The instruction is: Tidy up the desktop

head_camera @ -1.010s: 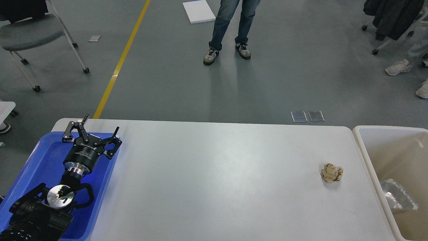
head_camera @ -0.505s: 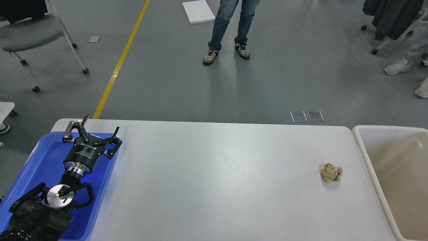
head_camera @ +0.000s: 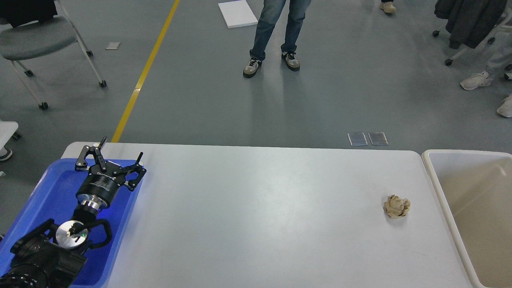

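Observation:
The desktop (head_camera: 260,208) is a wide, pale grey-white tabletop with rounded corners. A crumpled beige paper ball (head_camera: 397,206) lies on it at the right, close to the beige bin (head_camera: 436,188). My left gripper (head_camera: 122,147) is open and empty, held over the far end of the blue tray (head_camera: 48,196) at the table's left edge, far from the paper ball. My right gripper is out of view.
The beige bin stands against the table's right edge, and its visible inside looks bare. A person (head_camera: 276,36) stands on the floor beyond the table. A grey chair (head_camera: 36,40) is at the far left, and more chairs and feet at the far right.
A clear plastic piece seen in the beige bin one second ago no longer shows. My left arm and the paper ball have not moved.

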